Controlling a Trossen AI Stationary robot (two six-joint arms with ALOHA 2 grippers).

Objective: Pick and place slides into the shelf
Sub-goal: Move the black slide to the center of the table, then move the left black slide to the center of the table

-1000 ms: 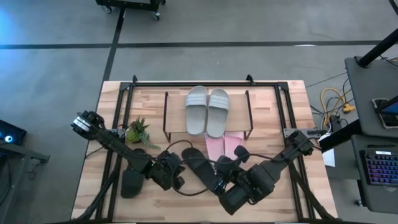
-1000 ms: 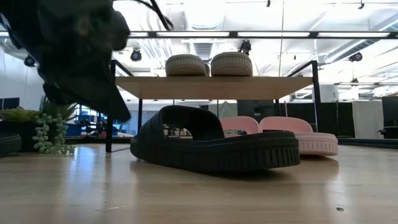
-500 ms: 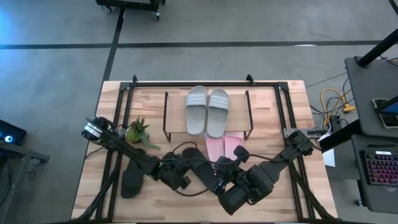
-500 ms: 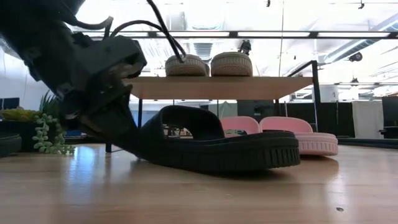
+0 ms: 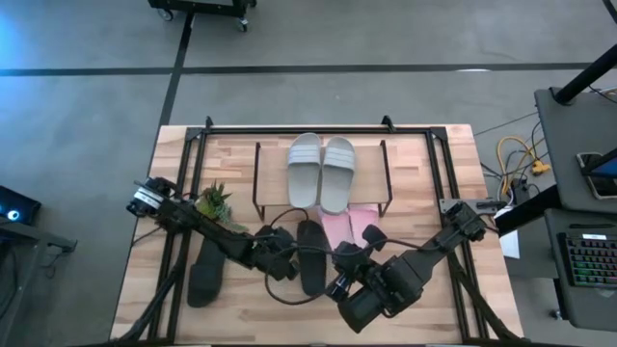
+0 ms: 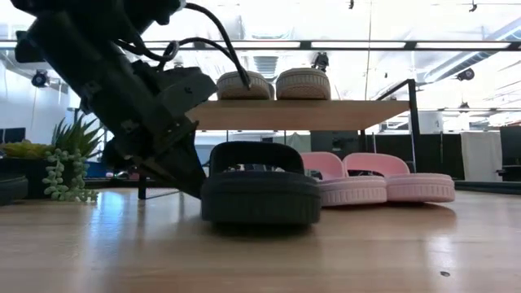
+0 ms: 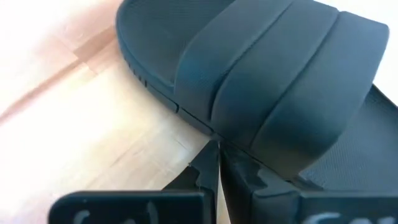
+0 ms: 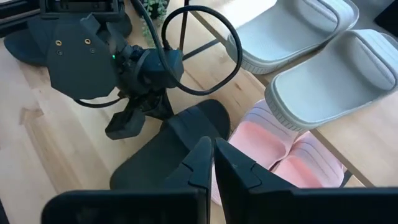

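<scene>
Since a second ago we see the left arm swing in toward table centre and the nearer black slide (image 5: pixel 310 255) turn from diagonal to pointing straight at the shelf (image 5: pixel 322 172); in the low view it now shows end-on instead of side-on.

Table (image 5: pixel 453 183): wooden top inside a black frame.

Shelf sits at the back centre. Two grey-green slides (image 5: pixel 321 171) lie side by side on its top board. Two pink slides (image 5: pixel 347 226) lie beneath it, their near ends sticking out toward us; the far ends are hidden under the board.

Left gripper (image 5: pixel 287 270) is at the left side of that black slide, fingers pressed together, nothing pinched. In the left wrist view the fingertips (image 7: pixel 211 163) sit right against the slide's edge below the strap; we read that as touching, not gripping.

Right gripper (image 5: pixel 337 285) is high above the table, well above the slides, fingers also pressed together and holding nothing. In the right wrist view the slide lies directly ahead of the fingers; there is no contact there.

Second black slide (image 5: pixel 204 273) lies at the table's left, partly covered by the left arm in the high view and cut off at the edge of the low view.

Potted plant (image 5: pixel 213 204) stands left of the shelf, near the left arm.
</scene>
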